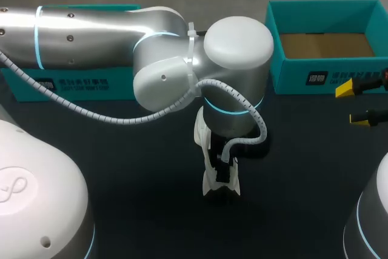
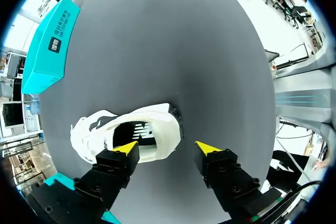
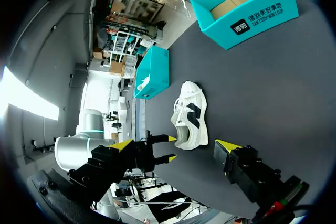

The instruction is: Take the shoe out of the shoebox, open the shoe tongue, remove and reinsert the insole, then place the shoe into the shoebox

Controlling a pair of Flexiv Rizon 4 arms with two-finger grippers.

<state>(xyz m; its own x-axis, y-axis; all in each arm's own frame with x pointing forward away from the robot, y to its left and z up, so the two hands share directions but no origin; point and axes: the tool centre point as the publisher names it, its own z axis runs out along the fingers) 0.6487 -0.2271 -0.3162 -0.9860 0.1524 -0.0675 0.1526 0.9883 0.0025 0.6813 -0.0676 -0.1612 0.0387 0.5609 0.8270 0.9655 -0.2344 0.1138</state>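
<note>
The dark desk (image 1: 139, 198) carries the open shoebox (image 1: 327, 47) at its far right and another open box at its far left. From above, my left arm hides most of the white shoe (image 3: 190, 113) (the right wrist view shows it whole, mid-desk, outside the box). The left fingers (image 2: 118, 165) are spread wide and empty, one tip at the shoe's opening. The right fingers (image 1: 345, 89) are also wide apart and empty, near the shoebox.

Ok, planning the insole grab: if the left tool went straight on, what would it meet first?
Likely the white shoe: one finger of the left tool faces its opening, the other bare table.
</note>
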